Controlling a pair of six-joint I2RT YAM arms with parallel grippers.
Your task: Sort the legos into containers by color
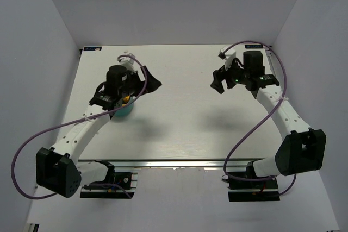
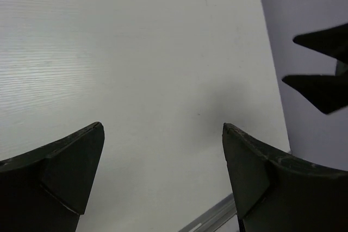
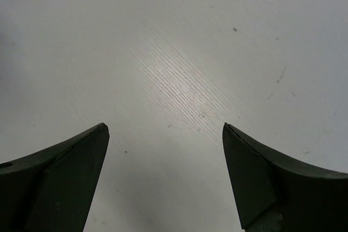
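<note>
The teal bowl [image 1: 123, 112] sits on the left part of the white table [image 1: 179, 129], mostly hidden under my left arm's wrist. A small orange piece [image 1: 126, 99] shows at its far rim; I cannot tell whether it is a lego inside the bowl. No other legos show in any view. My left gripper [image 1: 154, 83] is open and empty, to the right of the bowl and beyond it; the left wrist view [image 2: 163, 129] shows only bare table between its fingers. My right gripper [image 1: 218, 83] is open and empty over the right middle, with bare table under it [image 3: 166, 129].
White walls enclose the table at the left, back and right. The right gripper's two dark fingertips [image 2: 321, 69] show at the right edge of the left wrist view. A metal rail [image 1: 179, 163] runs along the table's near edge. Purple cables loop beside both arms.
</note>
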